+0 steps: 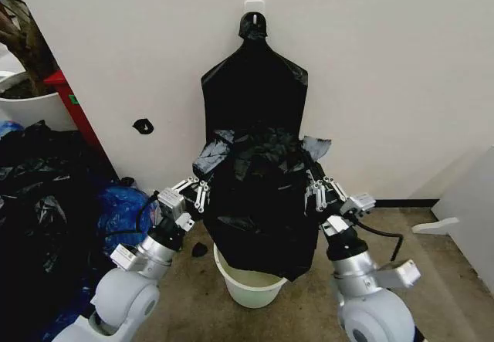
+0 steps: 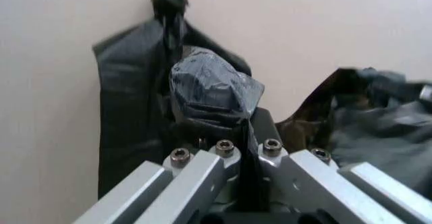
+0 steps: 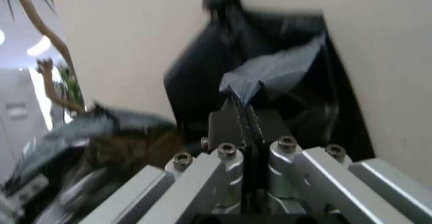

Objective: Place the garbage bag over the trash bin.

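While I hold the crinkled glossy black garbage bag [image 1: 262,203] clamped in left gripper [image 1: 202,190] and right gripper [image 1: 312,190], lowering its mouth around the round white translucent trash bin [image 1: 248,288] comes next.

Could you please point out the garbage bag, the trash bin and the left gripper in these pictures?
garbage bag [image 1: 266,203]: head view, crinkled front panel.
trash bin [image 1: 248,289]: head view, front wall below the bag.
left gripper [image 1: 202,188]: head view, fingertips pinching the bag's corner.

Crinkled garbage bag [image 1: 262,203] draped above trash bin [image 1: 247,284]
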Controlling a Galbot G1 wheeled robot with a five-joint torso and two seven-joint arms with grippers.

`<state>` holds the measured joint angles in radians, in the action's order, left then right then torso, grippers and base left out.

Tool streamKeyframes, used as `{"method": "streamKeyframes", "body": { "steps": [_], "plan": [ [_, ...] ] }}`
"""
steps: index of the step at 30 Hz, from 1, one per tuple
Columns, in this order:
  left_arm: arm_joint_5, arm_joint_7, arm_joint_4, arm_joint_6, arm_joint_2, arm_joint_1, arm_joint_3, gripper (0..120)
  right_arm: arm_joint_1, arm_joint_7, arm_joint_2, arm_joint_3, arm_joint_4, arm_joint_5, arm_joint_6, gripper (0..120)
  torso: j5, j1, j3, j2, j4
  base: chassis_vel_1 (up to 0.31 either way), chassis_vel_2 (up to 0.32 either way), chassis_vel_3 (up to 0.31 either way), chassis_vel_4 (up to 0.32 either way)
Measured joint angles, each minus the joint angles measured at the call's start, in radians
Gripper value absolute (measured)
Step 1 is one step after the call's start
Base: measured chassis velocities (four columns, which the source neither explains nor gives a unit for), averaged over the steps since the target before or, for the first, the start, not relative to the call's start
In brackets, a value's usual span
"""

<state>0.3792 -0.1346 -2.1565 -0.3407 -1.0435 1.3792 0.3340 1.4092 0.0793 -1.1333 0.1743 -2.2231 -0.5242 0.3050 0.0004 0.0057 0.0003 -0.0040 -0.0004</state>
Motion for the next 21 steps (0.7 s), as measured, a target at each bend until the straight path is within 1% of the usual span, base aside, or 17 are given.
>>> {"method": "streamKeyframes", "body": {
  "steps": [2, 3, 5, 9, 11, 13, 14, 16, 18, 20, 21],
  "plan": [
    [0.001, 0.005, 0.032, 0.000, -0.016, 0.014, -0.007, 0, 0.000, 0.006, 0.001, -0.025, 0.034, 0.016, 0.002, 0, 0.0000, 0.000, 0.000, 0.000, 0.0000, 0.000, 0.000, 0.000, 0.000],
    [0.001, 0.005, 0.032, 0.000, -0.016, 0.014, -0.007, 0, 0.000, 0.006, 0.001, -0.025, 0.034, 0.016, 0.002, 0, 0.0000, 0.000, 0.000, 0.000, 0.0000, 0.000, 0.000, 0.000, 0.000],
    [0.014, 0.010, 0.061, 0.000, -0.042, 0.031, -0.021, 0, 0.001, 0.021, 0.002, -0.046, 0.049, 0.031, 0.001, 0, 0.0000, 0.000, 0.000, 0.000, 0.0000, 0.000, 0.000, 0.000, 0.000],
    [0.075, 0.004, 0.097, 0.000, -0.093, 0.055, -0.078, 0, 0.012, 0.087, 0.004, -0.072, 0.050, 0.053, -0.014, 0, -0.0002, 0.000, 0.000, 0.000, 0.0001, 0.000, 0.000, 0.000, 0.000],
    [0.093, -0.004, 0.102, -0.002, -0.102, 0.059, -0.090, 0, 0.017, 0.103, 0.006, -0.073, 0.049, 0.065, -0.019, 0, -0.0001, 0.000, 0.000, 0.000, 0.0001, 0.000, 0.000, 0.000, 0.000],
    [0.155, -0.047, 0.113, -0.008, -0.124, 0.064, -0.124, 0, 0.033, 0.146, 0.014, -0.072, 0.038, 0.089, -0.031, 0, 0.0000, 0.000, 0.000, 0.000, 0.0000, 0.000, 0.000, 0.000, 0.000],
    [0.207, -0.094, 0.118, -0.014, -0.135, 0.064, -0.143, 0, 0.046, 0.178, 0.022, -0.065, 0.019, 0.097, -0.044, 0, -0.0001, 0.000, 0.000, 0.000, -0.0001, 0.000, 0.000, 0.000, 0.000],
    [0.269, -0.167, 0.123, -0.018, -0.141, 0.063, -0.160, 0, 0.064, 0.213, 0.032, -0.051, -0.016, 0.096, -0.054, 0, 0.0000, 0.000, 0.000, 0.000, -0.0002, 0.000, 0.000, 0.000, 0.000],
    [0.323, -0.240, 0.127, -0.020, -0.138, 0.061, -0.170, 0, 0.078, 0.238, 0.038, -0.040, -0.043, 0.098, -0.055, 0, 0.0000, 0.000, 0.000, 0.000, -0.0001, 0.000, 0.000, 0.000, 0.000],
    [0.335, -0.256, 0.128, -0.020, -0.135, 0.060, -0.171, 0, 0.082, 0.243, 0.039, -0.038, -0.049, 0.101, -0.055, 0, -0.0001, 0.000, 0.000, 0.000, -0.0001, 0.000, 0.000, 0.000, 0.000],
    [0.374, -0.297, 0.131, -0.019, -0.123, 0.059, -0.174, 0, 0.095, 0.260, 0.042, -0.034, -0.065, 0.115, -0.049, 0, 0.0000, 0.000, 0.000, 0.000, -0.0001, 0.000, 0.000, 0.000, 0.000]
  ]
}}
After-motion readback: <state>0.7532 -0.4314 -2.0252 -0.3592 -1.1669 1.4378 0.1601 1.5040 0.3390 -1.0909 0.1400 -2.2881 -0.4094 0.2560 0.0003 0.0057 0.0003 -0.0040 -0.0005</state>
